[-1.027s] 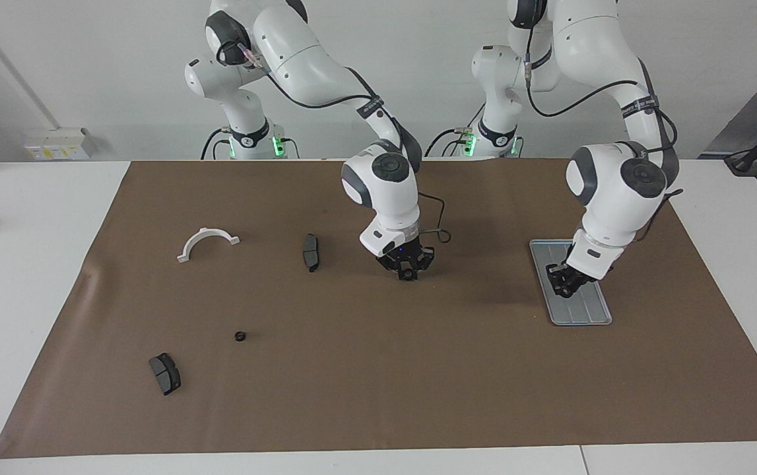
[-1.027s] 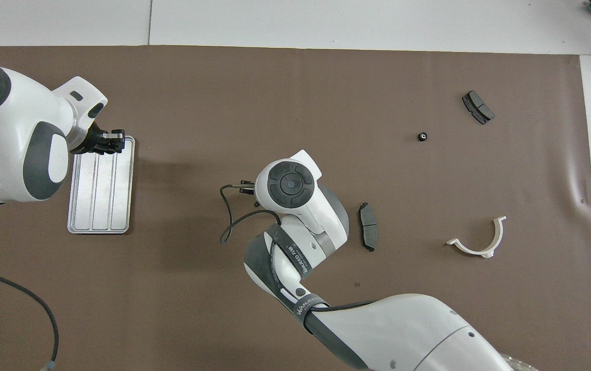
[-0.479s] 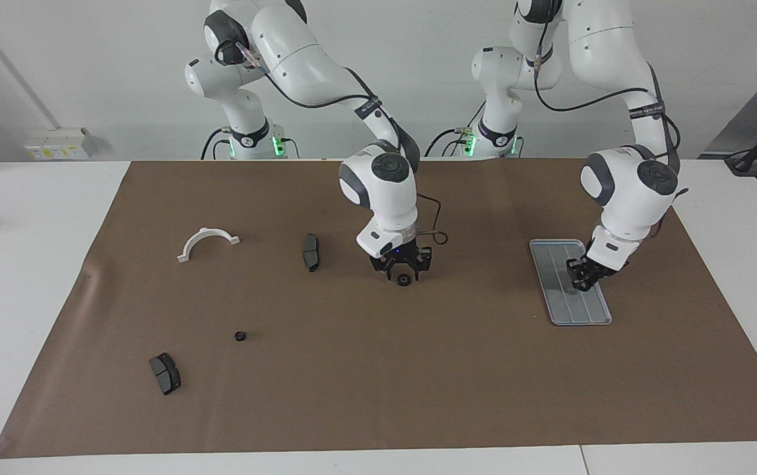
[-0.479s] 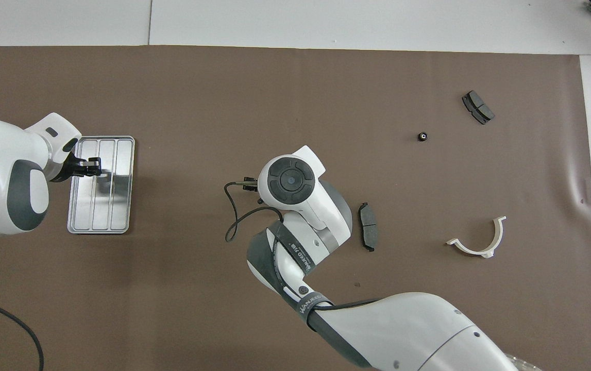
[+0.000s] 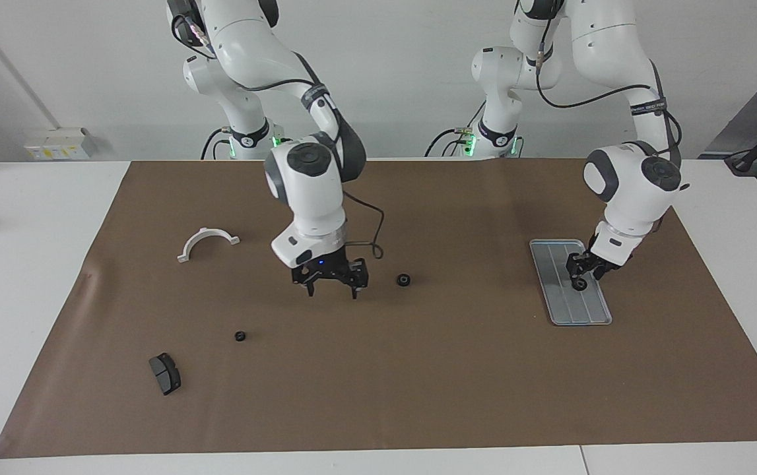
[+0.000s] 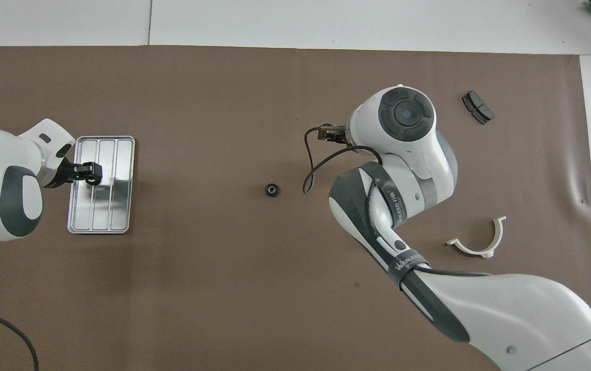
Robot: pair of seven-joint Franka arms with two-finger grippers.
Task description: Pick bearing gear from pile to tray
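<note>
The tray [image 5: 571, 310] lies on the tabletop [image 5: 457, 369] toward the left arm's end. Over it, the left claw [image 5: 579, 276] lets go of 1 small black ring [image 5: 579, 284]. The right claw [image 5: 330, 284], spread, hangs over the mat beside another black ring [image 5: 404, 280].

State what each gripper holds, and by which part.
Left gripper, over the tray, is letting go of a black ring. Right gripper, over the mat, is open, empty.

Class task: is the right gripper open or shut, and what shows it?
Open: the right gripper shows two fingers spread apart with nothing between, above the mat.
</note>
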